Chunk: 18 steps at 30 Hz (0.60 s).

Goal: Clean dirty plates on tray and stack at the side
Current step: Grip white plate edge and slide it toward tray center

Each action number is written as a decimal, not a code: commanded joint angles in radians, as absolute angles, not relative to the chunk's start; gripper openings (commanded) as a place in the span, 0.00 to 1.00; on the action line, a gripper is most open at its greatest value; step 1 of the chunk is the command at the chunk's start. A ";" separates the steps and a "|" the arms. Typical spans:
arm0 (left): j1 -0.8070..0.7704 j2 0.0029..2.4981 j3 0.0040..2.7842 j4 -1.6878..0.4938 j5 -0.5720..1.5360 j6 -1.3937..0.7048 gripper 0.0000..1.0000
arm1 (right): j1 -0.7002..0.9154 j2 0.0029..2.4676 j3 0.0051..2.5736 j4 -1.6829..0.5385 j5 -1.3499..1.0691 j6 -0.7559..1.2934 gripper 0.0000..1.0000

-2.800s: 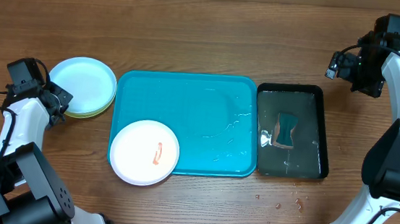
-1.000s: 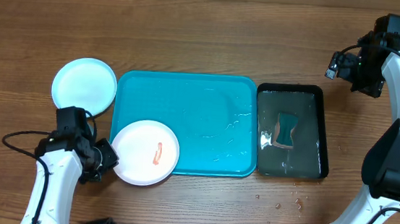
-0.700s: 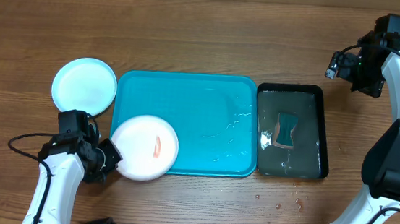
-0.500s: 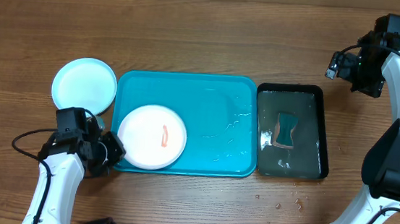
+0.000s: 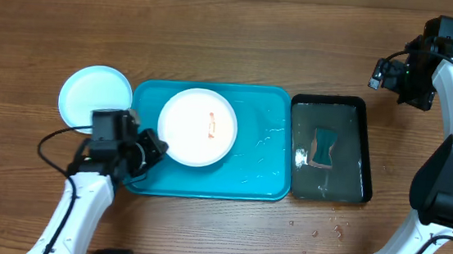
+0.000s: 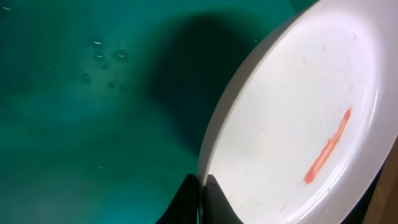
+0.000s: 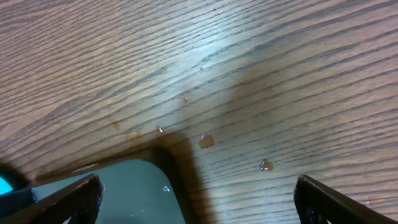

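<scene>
left pincer (image 5: 156, 144) clamped shut on the rim of the white plate (image 5: 198, 127), holding it lifted over the tray (image 5: 246, 186), red smear (image 5: 210, 126) up, likely for wiping. right pincer (image 5: 383, 75) wide open, empty, over the table (image 5: 219, 28) beyond the black water tray (image 5: 366, 147)

The turquoise tray's (image 5: 256, 162) right half lies bare but for water drops, open from above. The white plate (image 5: 198, 127) and the left gripper (image 5: 158, 143) clamped on its rim fill the left half. A black water tray (image 5: 341, 182) flanks the tray's right side, and a light blue plate (image 5: 89, 96) its left.
</scene>
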<state>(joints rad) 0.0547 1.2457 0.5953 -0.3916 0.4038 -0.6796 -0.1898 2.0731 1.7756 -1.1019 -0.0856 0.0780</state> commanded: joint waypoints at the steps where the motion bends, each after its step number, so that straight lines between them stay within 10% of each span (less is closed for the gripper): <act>1: -0.040 1.244 0.598 -0.356 0.276 -0.799 0.04 | -0.192 2.070 1.792 -1.100 -0.079 0.079 1.00; 18: -0.281 1.436 0.598 -0.223 0.128 -0.898 0.04 | -0.192 2.070 1.792 -1.100 -0.079 0.079 1.00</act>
